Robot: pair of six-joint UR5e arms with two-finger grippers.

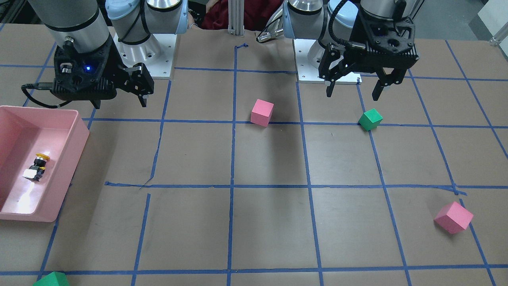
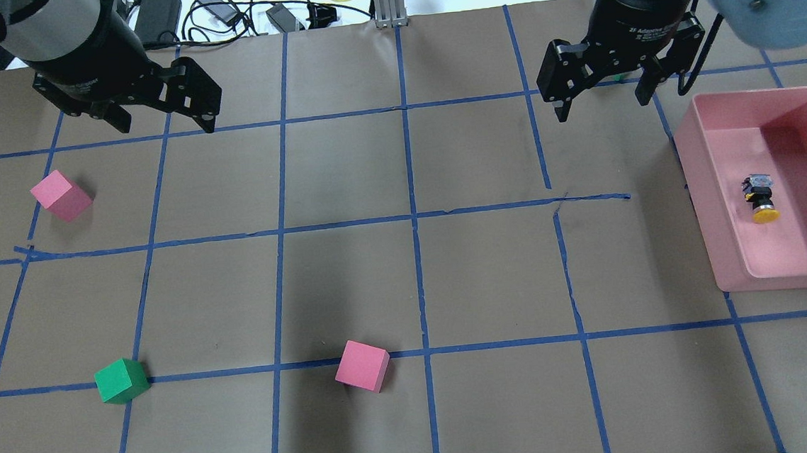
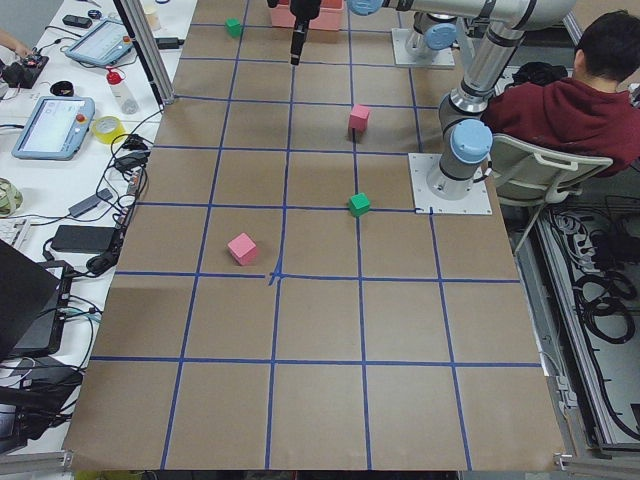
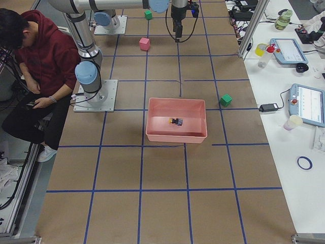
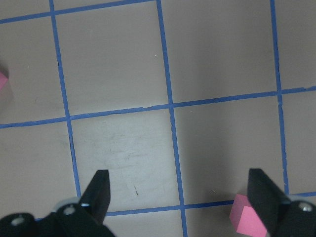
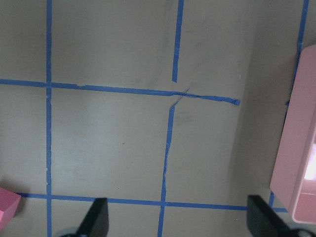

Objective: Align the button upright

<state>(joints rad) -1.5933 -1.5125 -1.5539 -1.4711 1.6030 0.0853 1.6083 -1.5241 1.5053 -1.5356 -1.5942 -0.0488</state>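
One small push-button (image 1: 37, 167) with a round yellow cap, a round black body and a blocky white base; lying on its side, not standing up, on the smooth shiny floor of a pink plastic tray (image 1: 81, 133) with straight walls; yellow cap turned toward the robot, white base turned away; just one button, just one tray.

Two black two-finger grippers, both with fingers spread wide and nothing held between them; right gripper (image 2: 602, 102) up in the air over the table, beside the tray and not touching it; button down low inside the tray, well apart from that gripper; left gripper (image 2: 166, 126) up over the other end of the table, far from the button.

Four little cubes with flat dull faces and sharp edges; two pink, two green; pink cube by the left gripper (image 2: 60, 196); middle pink cube (image 2: 362, 366) by a tape line; green cube on the robot's left (image 2: 122, 380); green cube past the tray (image 1: 51, 279), only partly in view.

Table (image 2: 350, 280) covered in flat brown paper, crossed by thin blue tape lines (image 2: 411, 183) making squares; tape torn and crooked in one spot near the right gripper.
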